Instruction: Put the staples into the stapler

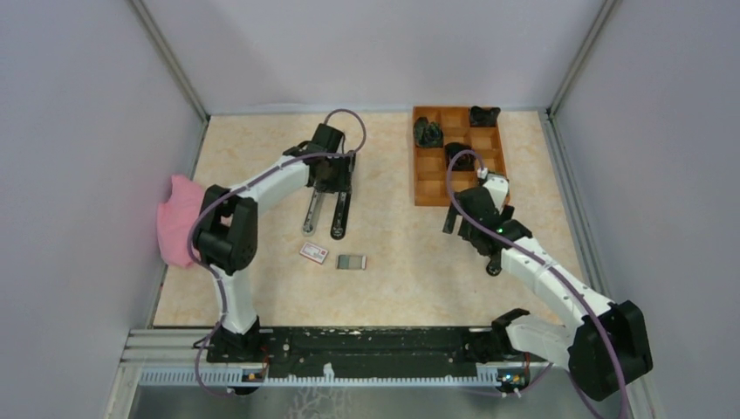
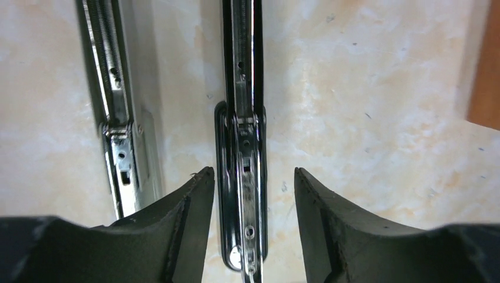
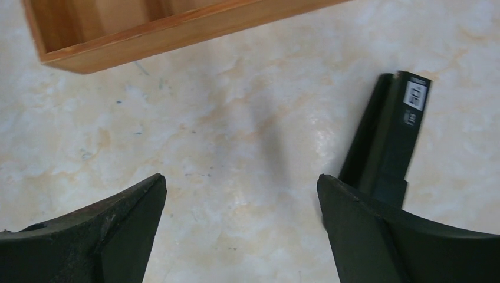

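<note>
With left tool spread astride the stapler and right tool spread empty, pinch the staples squarely, level

Robotics lab test cell. We note plain grey wall panels in aluminium posts enclosing the marbled table beneath the fingers, and a slotted metal rail behind them carrying the left arm and right arm.
</note>
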You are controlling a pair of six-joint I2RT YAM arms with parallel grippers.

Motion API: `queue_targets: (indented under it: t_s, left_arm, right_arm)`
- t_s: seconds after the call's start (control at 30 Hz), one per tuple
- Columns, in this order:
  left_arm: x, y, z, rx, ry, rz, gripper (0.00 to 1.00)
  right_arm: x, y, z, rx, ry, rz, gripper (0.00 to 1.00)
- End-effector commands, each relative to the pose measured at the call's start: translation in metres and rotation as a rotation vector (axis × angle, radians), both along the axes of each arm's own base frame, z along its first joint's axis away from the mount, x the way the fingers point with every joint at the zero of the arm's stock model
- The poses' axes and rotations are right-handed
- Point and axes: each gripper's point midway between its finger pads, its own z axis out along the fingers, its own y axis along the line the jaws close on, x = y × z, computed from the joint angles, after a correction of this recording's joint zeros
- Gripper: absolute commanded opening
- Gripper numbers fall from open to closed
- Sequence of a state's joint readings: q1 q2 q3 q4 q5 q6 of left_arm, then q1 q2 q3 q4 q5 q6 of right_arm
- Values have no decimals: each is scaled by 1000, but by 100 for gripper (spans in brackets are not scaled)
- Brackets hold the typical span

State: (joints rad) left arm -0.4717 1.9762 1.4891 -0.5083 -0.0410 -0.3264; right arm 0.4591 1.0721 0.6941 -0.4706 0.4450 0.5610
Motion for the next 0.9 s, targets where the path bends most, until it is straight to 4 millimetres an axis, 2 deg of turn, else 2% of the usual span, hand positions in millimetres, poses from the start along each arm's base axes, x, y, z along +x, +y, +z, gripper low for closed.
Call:
queue_targets:
  t_s: [0.0, 0.07, 0.2, 0.23, 0.3, 0.33, 0.43, 0.57, 0.73, 0.87]
  left_arm:
    - [-5, -5, 65, -99, -127, 6, 60]
    - [-11, -2, 83, -132, -174, 9, 63]
    - [-30, 12, 106, -169, -218, 36, 71]
    - [-35, 15, 112, -179, -230, 42, 75]
    - [-43, 23, 127, -204, -267, 55, 96]
    - [-48, 26, 135, -218, -290, 57, 99]
    - [-64, 37, 156, -261, -353, 63, 99]
    - [-82, 53, 165, -310, -391, 85, 99]
    - [-103, 64, 164, -416, -388, 73, 99]
    - [-114, 72, 152, -519, -356, 73, 99]
  right_arm:
    - [0, -35, 26, -19, -27, -152, 99]
    - [-2, -50, 27, -27, -22, -205, 99]
    - [-9, -74, 21, -17, 5, -295, 99]
    - [-10, -79, 20, -16, 10, -318, 99]
    - [-15, -87, 15, -18, 24, -353, 99]
    - [-17, -89, 12, -16, 31, -365, 99]
    - [-22, -93, 1, -12, 62, -391, 98]
    - [-28, -95, -15, 14, 109, -406, 94]
    - [-33, -96, -29, 24, 142, -418, 87]
    - [-36, -94, -39, 32, 163, -415, 74]
